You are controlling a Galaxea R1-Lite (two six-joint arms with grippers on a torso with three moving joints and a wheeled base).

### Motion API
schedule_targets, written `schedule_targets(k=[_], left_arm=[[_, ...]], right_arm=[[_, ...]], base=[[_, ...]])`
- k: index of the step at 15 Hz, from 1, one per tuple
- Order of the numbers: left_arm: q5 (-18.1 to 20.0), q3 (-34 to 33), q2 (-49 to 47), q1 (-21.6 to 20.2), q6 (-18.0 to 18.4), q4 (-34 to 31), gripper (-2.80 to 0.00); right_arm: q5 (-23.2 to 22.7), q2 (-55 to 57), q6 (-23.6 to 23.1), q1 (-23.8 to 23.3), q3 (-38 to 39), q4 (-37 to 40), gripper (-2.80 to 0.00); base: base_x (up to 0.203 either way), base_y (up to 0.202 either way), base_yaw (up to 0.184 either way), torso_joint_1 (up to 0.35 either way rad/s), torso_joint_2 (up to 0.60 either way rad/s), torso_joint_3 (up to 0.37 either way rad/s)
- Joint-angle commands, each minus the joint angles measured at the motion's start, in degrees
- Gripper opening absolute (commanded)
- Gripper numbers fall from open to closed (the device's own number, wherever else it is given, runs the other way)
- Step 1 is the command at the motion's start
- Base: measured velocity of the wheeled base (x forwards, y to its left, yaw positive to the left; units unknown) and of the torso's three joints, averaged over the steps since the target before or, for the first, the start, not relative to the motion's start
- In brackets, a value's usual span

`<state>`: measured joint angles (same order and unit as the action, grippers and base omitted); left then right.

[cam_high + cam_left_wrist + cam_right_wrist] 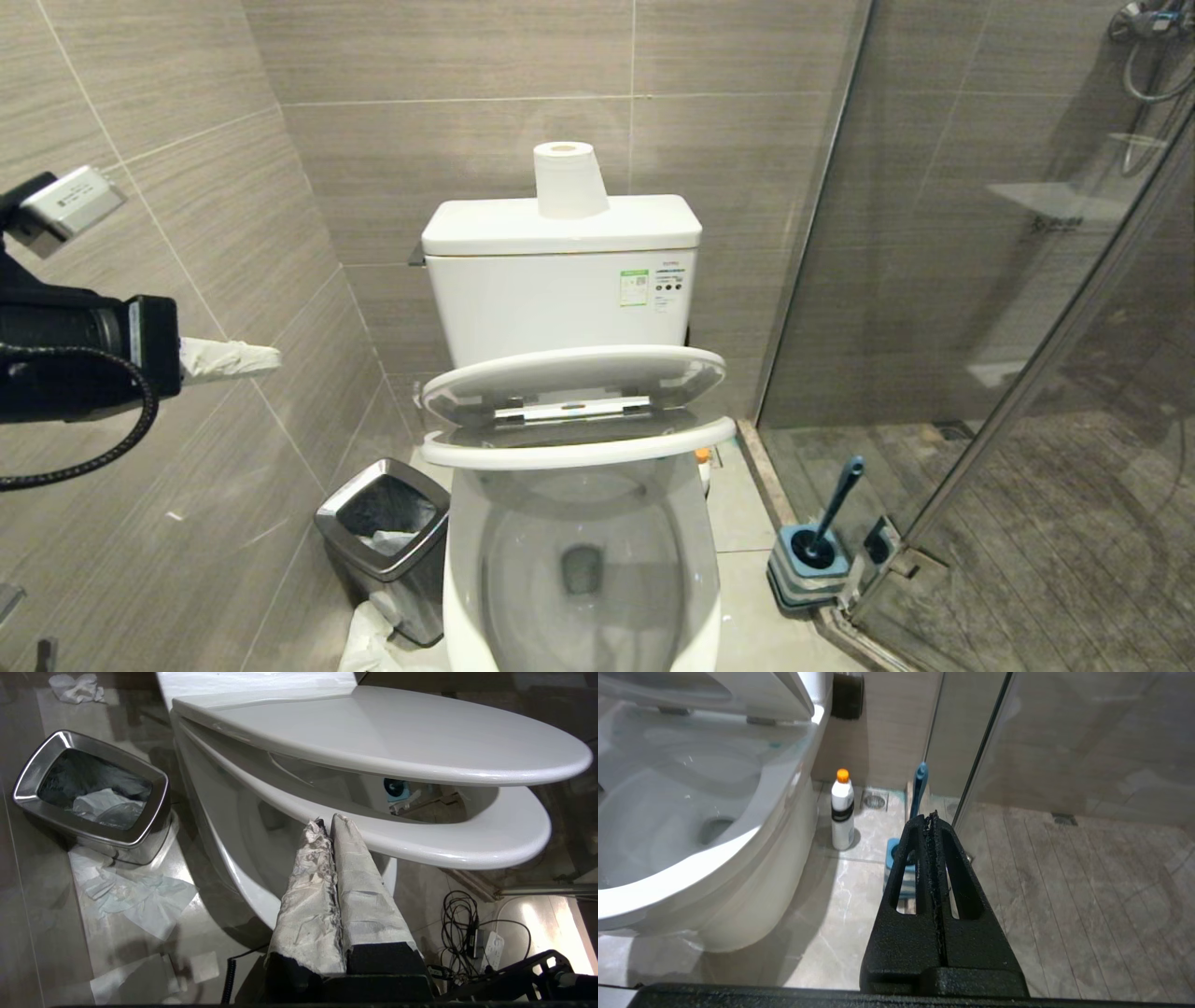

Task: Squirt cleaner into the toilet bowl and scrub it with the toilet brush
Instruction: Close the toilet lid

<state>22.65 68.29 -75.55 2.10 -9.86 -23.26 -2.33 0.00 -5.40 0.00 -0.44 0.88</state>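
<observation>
Our left gripper (pixel 327 823) and right gripper (pixel 932 817) both have jaws pressed together, empty. We judge the work begun: toilet bowl's rim smeared with blue-green cleaner, toilet brush (pixel 919 784) in its holder just beyond the right jaws, bottle (pixel 842 809) beside it. Next, reach the shut left gripper toward the left side of the toilet tank.

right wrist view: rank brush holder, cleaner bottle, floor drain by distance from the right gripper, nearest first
From the right gripper, shut and empty:
1. Toilet brush holder, on the floor just beyond the fingertips, by the shower glass.
2. Cleaner bottle, orange cap, standing beside the toilet bowl.
3. Floor drain, behind the bottle near the wall.
</observation>
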Motion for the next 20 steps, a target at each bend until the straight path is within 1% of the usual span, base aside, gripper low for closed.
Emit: schedule_targets(k=[1, 3, 4, 6, 7, 10, 11, 13, 14, 16, 20], left_arm=[[0.3, -0.1, 0.6, 1.2, 0.0, -0.2, -2.80], [0.0, 0.1, -0.6, 3.2, 0.9, -1.9, -2.80], [-0.1, 1.0, -1.7, 4.1, 2.1, -2.7, -2.80], [-0.1, 4.0, -4.6, 6.4, 7.5, -3.4, -2.80], [-0.5, 6.4, -6.4, 7.4, 8.7, -3.5, -2.80], [-2.5, 18.7, -15.6, 9.6, 8.9, -3.6, -2.80], [-2.7, 22.4, -19.1, 9.7, 10.3, -3.8, -2.80], [-2.9, 26.8, -25.8, 9.8, 15.5, -4.0, -2.80], [-3.0, 27.5, -28.2, 10.0, 17.1, -4.0, -2.80], [-2.9, 28.1, -33.3, 10.7, 18.4, -3.2, -2.80], [-2.7, 27.1, -40.2, 12.0, 18.4, -1.4, -2.80]], right_arm=[[0.0, 0.1, 0.0, 0.0, 0.0, 0.0, -2.80], [0.0, 0.1, 0.0, 0.0, 0.0, 0.0, -2.80], [0.0, 0.1, 0.0, 0.0, 0.0, 0.0, -2.80], [0.0, 0.1, 0.0, 0.0, 0.0, 0.0, -2.80], [0.0, 0.1, 0.0, 0.0, 0.0, 0.0, -2.80], [0.0, 0.1, 0.0, 0.0, 0.0, 0.0, -2.80], [0.0, 0.1, 0.0, -0.1, 0.0, 0.0, -2.80], [0.0, 0.1, 0.0, 0.0, 0.0, 0.0, -2.80], [0.0, 0.1, 0.0, 0.0, 0.0, 0.0, -2.80], [0.0, 0.1, 0.0, 0.0, 0.0, 0.0, -2.80], [0.0, 0.1, 0.0, 0.0, 0.0, 0.0, -2.80]], base=[[0.000, 0.000, 0.000, 0.007, 0.00, 0.123], [0.000, 0.000, 0.000, 0.001, 0.00, 0.052], [0.000, 0.000, 0.000, 0.012, 0.01, 0.026], [0.000, 0.000, 0.000, 0.000, 0.00, 0.000], [0.000, 0.000, 0.000, 0.000, 0.00, 0.000], [0.000, 0.000, 0.000, 0.000, 0.00, 0.000], [0.000, 0.000, 0.000, 0.000, 0.00, 0.000], [0.000, 0.000, 0.000, 0.000, 0.00, 0.000], [0.000, 0.000, 0.000, 0.000, 0.00, 0.000], [0.000, 0.000, 0.000, 0.000, 0.00, 0.000], [0.000, 0.000, 0.000, 0.000, 0.00, 0.000]])
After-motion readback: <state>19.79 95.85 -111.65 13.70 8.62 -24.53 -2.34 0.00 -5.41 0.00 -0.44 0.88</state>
